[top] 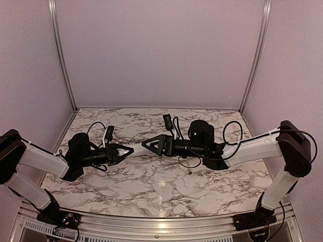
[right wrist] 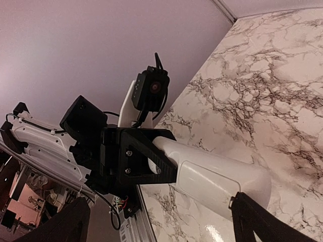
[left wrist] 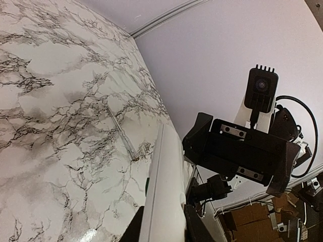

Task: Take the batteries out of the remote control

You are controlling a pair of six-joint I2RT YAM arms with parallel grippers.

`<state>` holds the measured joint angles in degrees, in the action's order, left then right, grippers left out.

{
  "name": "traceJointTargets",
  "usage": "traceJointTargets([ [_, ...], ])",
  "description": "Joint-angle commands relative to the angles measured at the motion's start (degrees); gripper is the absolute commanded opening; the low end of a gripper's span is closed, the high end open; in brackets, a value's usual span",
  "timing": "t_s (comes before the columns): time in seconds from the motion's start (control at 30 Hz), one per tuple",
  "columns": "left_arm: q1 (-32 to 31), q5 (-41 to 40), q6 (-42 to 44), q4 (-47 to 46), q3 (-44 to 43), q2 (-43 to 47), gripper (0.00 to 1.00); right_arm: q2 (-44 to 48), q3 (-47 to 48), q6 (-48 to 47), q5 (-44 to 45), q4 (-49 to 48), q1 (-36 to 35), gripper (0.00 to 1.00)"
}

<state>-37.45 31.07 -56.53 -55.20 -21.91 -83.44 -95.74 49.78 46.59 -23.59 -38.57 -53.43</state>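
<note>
One slim white remote control [right wrist: 217, 179] is held over the middle of the marble table [top: 166, 191], lying roughly along the 9-to-3 line in the top view. The left gripper [top: 128, 150] is clenched on its 9 o'clock end. The right gripper [top: 147, 145] faces it from 3 o'clock, its fingers [right wrist: 262, 222] spread wide on either side of the free end. Whether they touch it cannot be told. In the left wrist view, a thin grey stick [left wrist: 121, 132] lies on the table at 11 o'clock from the remote.
</note>
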Motion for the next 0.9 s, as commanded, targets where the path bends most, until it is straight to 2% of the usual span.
traceJointTargets([
  [0.0, -0.1, 0.6, -0.1, -5.4, -0.1, 2.2, 0.00, 1.2, -0.6, 1.5, -3.5, -1.0, -0.4, 0.96],
  [0.57, -0.1, 0.8, -0.1, -6.1, 0.1, 2.4, 0.00, 0.9, -1.2, 4.3, -7.2, -5.9, -0.3, 0.96],
  [0.87, -0.1, 1.0, -0.2, -6.8, 0.3, 2.8, 0.00, -0.3, -1.8, 7.4, -10.9, -11.8, 0.3, 0.96],
])
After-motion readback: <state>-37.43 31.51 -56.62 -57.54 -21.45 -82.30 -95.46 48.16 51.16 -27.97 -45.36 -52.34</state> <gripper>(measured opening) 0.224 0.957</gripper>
